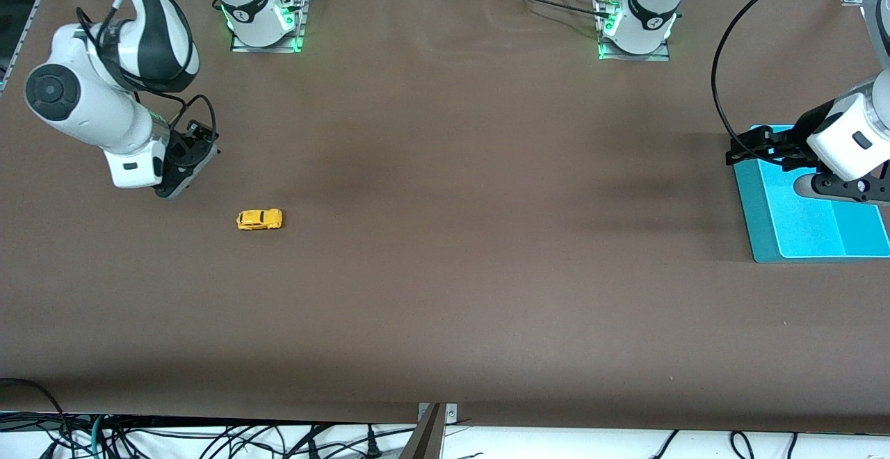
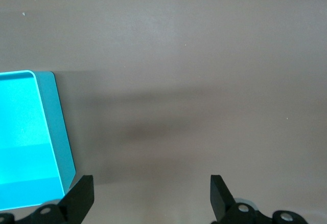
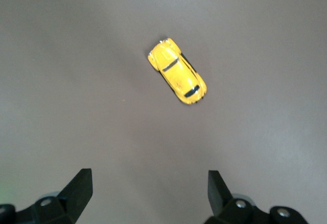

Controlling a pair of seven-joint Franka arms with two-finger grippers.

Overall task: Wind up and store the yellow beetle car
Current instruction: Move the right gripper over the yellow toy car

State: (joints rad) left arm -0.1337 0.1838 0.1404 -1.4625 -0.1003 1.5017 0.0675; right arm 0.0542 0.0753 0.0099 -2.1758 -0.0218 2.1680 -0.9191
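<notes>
Car first: yellow beetle car [image 1: 259, 219] sits on its wheels on the brown table [image 1: 445, 292], toward the right arm's end, untouched. Right gripper [image 3: 148, 196] hangs over bare table just beside the car, fingers spread, empty. Left gripper [image 2: 150, 196] hangs over the blue tray's [image 1: 765, 236] edge, fingers spread, empty.
</notes>
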